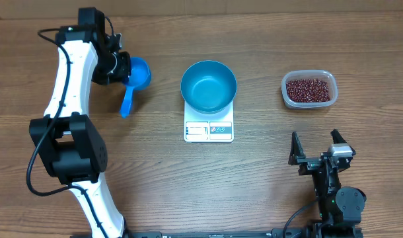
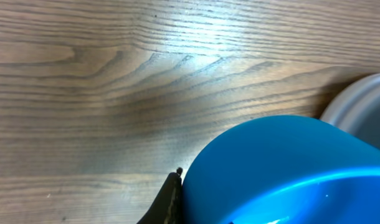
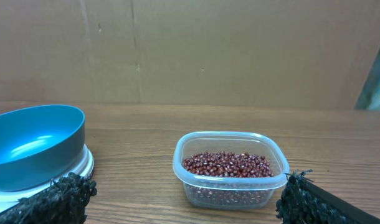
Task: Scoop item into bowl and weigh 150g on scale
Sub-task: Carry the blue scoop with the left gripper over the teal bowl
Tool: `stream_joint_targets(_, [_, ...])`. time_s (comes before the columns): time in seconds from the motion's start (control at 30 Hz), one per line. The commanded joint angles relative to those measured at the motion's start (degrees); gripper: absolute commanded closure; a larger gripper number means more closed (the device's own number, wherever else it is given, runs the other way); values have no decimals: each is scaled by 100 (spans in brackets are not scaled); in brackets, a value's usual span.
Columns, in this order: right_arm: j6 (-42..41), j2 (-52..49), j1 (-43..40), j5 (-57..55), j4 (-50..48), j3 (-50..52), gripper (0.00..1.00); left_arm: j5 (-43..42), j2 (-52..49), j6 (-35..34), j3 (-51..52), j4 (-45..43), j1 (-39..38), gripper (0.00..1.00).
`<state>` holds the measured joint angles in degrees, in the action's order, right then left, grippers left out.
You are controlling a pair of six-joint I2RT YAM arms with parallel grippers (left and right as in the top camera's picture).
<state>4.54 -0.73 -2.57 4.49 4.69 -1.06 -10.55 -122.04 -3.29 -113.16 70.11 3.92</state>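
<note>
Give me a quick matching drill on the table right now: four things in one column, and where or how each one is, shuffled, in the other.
Things
1. bowl
2. beans
3. scoop
4. right end effector

Place or state
A. in the tub
B. on the scale
C. open, holding nothing
D. at the left end effector

Pairs: 1-B, 2-A, 3-D, 4-C
</note>
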Motion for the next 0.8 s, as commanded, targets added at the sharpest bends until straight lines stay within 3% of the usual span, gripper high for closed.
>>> stream_joint_targets(0.0, [24,57,24,11,-26,61,0,-96,35,-122,-538,227,-15,96])
stream_joint_targets(0.27, [22,57,24,11,-26,61,0,-92,35,-656,-1690,1132,-153,96])
stream_joint_targets(0.4, [24,57,24,11,-26,61,0,-164,35,-1241,-2146,1471,-369,96])
stream_joint_targets(0.5, [24,57,24,11,-26,61,0,-518,35,-1593,-2341,1526,-592,96])
stream_joint_targets(0.6, [24,57,24,11,-26,61,0,-994,35,-2444,-2363,1556,-824,96])
stream_joint_targets(0.77, [24,57,24,11,-26,61,0,-1604,35,-2905,-2361,1554,-1176,96])
